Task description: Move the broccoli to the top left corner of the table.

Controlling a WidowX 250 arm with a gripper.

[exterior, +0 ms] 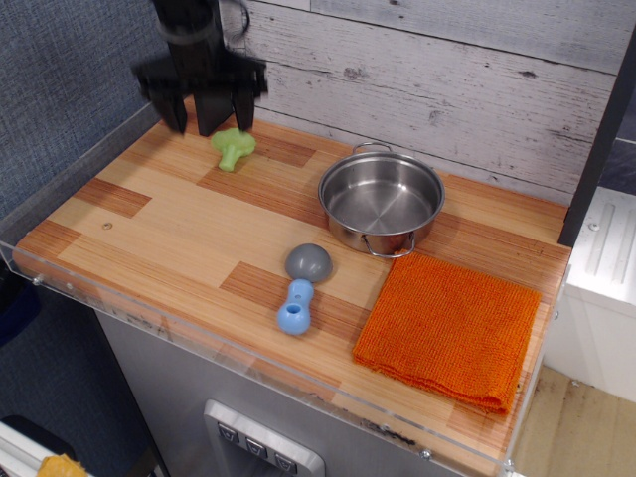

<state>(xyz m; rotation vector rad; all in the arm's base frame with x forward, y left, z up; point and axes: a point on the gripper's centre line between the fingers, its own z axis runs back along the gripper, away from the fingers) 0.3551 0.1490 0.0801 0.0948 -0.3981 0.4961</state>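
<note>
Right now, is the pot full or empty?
Empty: the pot stands upright and its bare, shiny steel bottom shows, with nothing inside.

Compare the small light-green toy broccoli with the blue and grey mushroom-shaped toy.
The small light-green toy broccoli is one colour; the blue and grey mushroom-shaped toy is two-toned. The broccoli lies at the far left of the wooden table, the mushroom toy near its front edge. The broccoli looks shorter. Both lie on their sides.
</note>
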